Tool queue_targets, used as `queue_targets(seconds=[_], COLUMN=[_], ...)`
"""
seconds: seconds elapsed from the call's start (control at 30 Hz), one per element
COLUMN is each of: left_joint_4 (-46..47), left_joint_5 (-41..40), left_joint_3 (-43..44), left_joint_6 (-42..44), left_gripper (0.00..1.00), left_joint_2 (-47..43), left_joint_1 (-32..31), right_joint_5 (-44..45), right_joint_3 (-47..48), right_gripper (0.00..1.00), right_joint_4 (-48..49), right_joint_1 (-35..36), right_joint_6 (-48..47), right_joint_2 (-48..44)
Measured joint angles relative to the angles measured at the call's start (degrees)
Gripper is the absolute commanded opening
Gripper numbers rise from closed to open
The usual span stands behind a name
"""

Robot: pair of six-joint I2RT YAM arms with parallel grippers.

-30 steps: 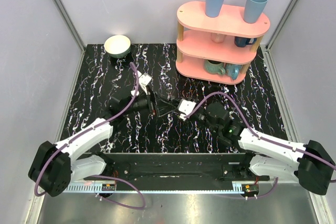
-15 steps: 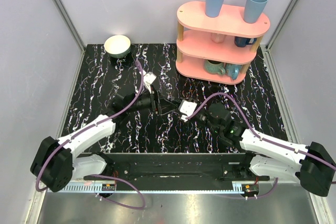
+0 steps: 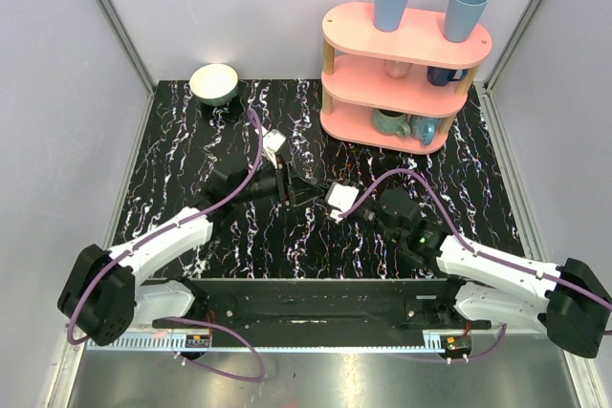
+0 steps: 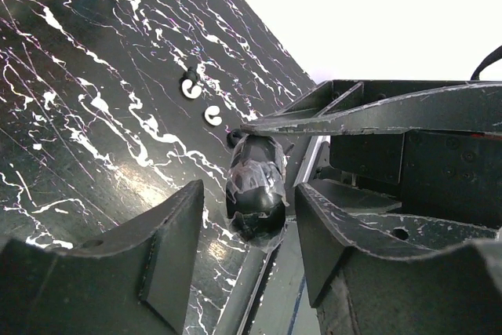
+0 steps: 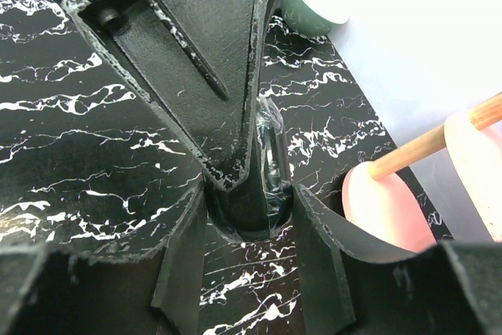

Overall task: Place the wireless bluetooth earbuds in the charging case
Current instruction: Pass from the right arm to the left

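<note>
The charging case (image 4: pixel 255 186) shows as a small glossy black oval under a clear film, held above the marble table. My right gripper (image 5: pixel 249 198) is shut on it, with both fingers against the sides of the case (image 5: pixel 259 194). In the top view the two grippers meet mid-table, left gripper (image 3: pixel 295 188) facing right gripper (image 3: pixel 320 194). My left gripper (image 4: pixel 249 194) straddles the case's free end, with a narrow gap on each side. Two tiny white earbuds (image 4: pixel 191 88) (image 4: pixel 212 115) lie on the table beyond the case.
A pink three-tier shelf (image 3: pixel 406 45) with blue cups and mugs stands at the back right, and its edge (image 5: pixel 384 202) shows near my right gripper. A pale bowl (image 3: pixel 214 83) sits at the back left.
My left gripper has slid a little toward the right gripper and its jaws have narrowed around the case. The right arm has held still with the case.
</note>
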Motion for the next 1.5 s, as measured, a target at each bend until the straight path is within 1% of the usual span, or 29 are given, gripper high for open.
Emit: queue_targets(seconds=[0.07,0.17,0.3,0.37,0.4,0.5,0.57,0.6,0.7,0.73,0.83,1.03,1.1,1.17,1.27,1.3,1.33,1.37,1.4,1.43,1.47,1.5], left_joint_4=[0.39,0.52,0.92,1.14,1.20,1.42,1.38,1.44,1.55,1.55,1.64,1.55,1.55,1.55,1.62,1.64,1.62,1.60,1.62,1.60,1.60,1.60], left_joint_5=[0.00,0.04,0.07,0.07,0.04,-0.15,-0.17,-0.20,-0.17,-0.20,-0.17,-0.17,-0.17,-0.17,-0.37,-0.39,-0.37,-0.37,-0.37,-0.37,-0.37,-0.37], left_joint_3=[0.00,0.00,0.00,0.00,0.00,0.00,0.00,0.00,0.00,0.00,0.00,0.00,0.00,0.00,-0.02,-0.02,-0.02,-0.02,-0.02,-0.02,-0.02,-0.02], left_joint_6=[-0.13,-0.37,-0.48,-0.57,-0.66,-0.98,-1.14,-1.14,-1.11,-1.09,-0.83,-0.46,-0.37,-0.35,-0.37,-0.42,-0.42,-0.39,-0.37,-0.37,-0.17,0.00], left_gripper=[0.48,0.45,0.46,0.39,0.31,0.24,0.25,0.31,0.36,0.40,0.45,0.47,0.42,0.32,0.23,0.17,0.14,0.10,0.00,0.00,0.00,0.00], left_joint_2=[0.42,1.14,1.38,1.38,1.38,1.36,1.38,1.36,1.36,1.38,1.36,1.36,1.36,1.36,1.29,1.29,1.29,1.29,1.29,1.29,1.29,1.25], left_joint_1=[-0.07,-0.28,-0.59,-0.72,-0.79,-0.90,-0.96,-0.96,-0.98,-1.01,-1.03,-1.07,-1.11,-1.18,-1.22,-1.25,-1.27,-1.27,-1.27,-1.27,-1.27,-1.27], right_joint_5=[0.00,-0.02,-0.04,-0.04,-0.04,0.17,0.22,0.26,0.46,0.48,0.59,0.66,0.66,0.66,0.79,0.87,0.90,0.92,0.92,0.90,0.90,0.90], right_joint_3=[-0.20,-0.33,-0.57,-0.57,-0.59,-0.76,-0.87,-0.96,-1.29,-1.31,-1.33,-1.33,-1.33,-1.33,-1.33,-1.36,-1.38,-1.38,-1.38,-1.38,-1.38,-1.38], right_gripper=[0.10,0.10,0.10,0.10,0.10,0.10,0.10,0.10,0.10,0.10,0.10,0.09,0.09,0.09,0.09,0.09,0.10,0.12,0.16,0.25,0.47,0.56], right_joint_4=[-0.02,-0.04,0.00,0.09,0.07,0.17,0.39,0.61,1.36,1.40,1.79,3.48,3.80,3.87,3.85,3.85,3.87,3.87,3.85,3.85,3.85,3.85], right_joint_1=[0.02,0.02,0.02,0.02,0.02,0.02,0.02,0.02,0.02,0.02,0.02,0.02,0.04,0.04,0.04,0.04,0.04,0.04,0.04,0.04,0.04,0.04], right_joint_6=[0.07,0.26,0.42,0.50,0.59,0.63,0.74,0.81,1.09,1.20,1.53,2.21,2.38,2.49,2.56,2.56,2.58,2.58,2.58,2.58,2.60,2.78], right_joint_2=[0.00,0.00,0.02,0.02,0.02,0.04,0.07,0.07,0.07,0.07,0.13,0.55,0.70,0.74,0.83,0.83,0.83,0.83,0.83,0.83,0.83,0.83])
